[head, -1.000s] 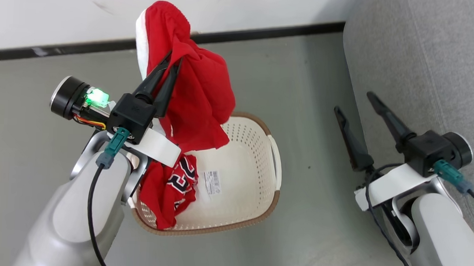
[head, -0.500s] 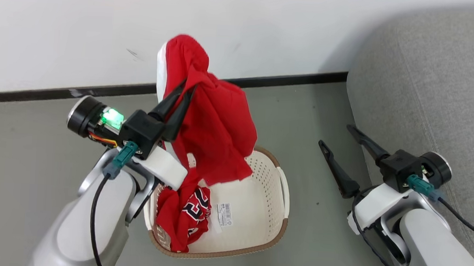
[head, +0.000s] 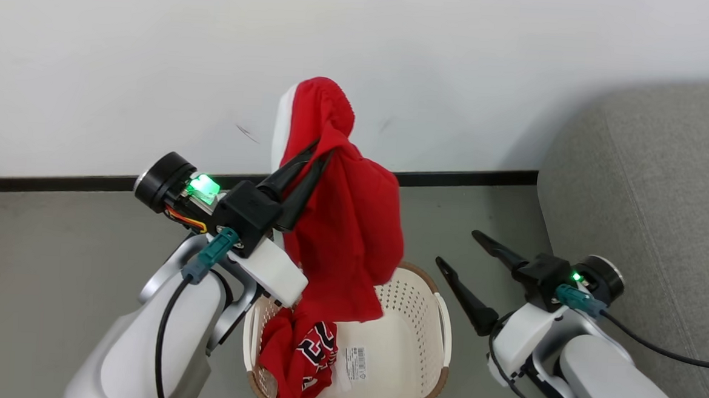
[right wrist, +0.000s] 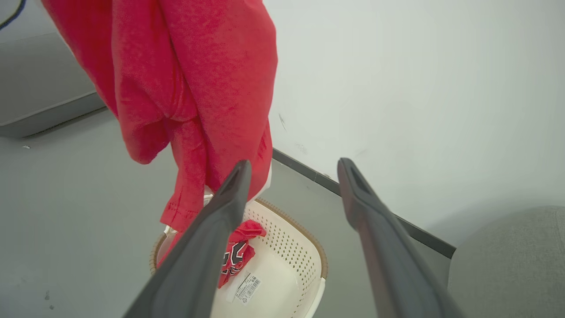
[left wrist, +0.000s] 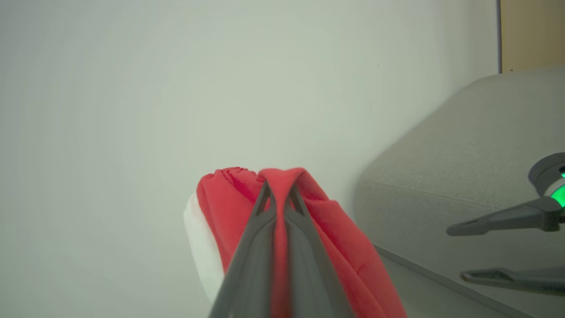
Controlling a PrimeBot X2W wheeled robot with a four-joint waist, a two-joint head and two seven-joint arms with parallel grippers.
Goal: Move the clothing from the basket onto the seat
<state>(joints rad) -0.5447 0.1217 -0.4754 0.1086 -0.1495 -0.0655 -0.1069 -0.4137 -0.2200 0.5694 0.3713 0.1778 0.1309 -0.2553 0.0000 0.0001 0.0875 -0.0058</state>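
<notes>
My left gripper (head: pixel 319 150) is shut on a red garment with white trim (head: pixel 346 235), which hangs high above the basket (head: pixel 410 353); the fold pinched between the fingers shows in the left wrist view (left wrist: pixel 282 185). A red jersey with black-and-white lettering (head: pixel 300 357) lies in the basket's left part, also seen from the right wrist (right wrist: pixel 236 258). The cream basket (right wrist: pixel 291 251) stands on the floor. My right gripper (head: pixel 458 248) is open and holds nothing, to the right of the basket. The grey seat (head: pixel 652 196) rises at the right.
A white wall (head: pixel 155 61) with a dark baseboard (head: pixel 58 182) stands behind the basket. Grey floor (head: pixel 42 255) spreads to the left. A barcode sticker (head: pixel 355 363) lies on the basket's bottom. The seat's rounded corner (left wrist: pixel 463 150) is close to my right gripper.
The head camera has tilted up, so the wall takes more of the picture. My left gripper has lifted the red garment higher above the basket. The right gripper stays open.
</notes>
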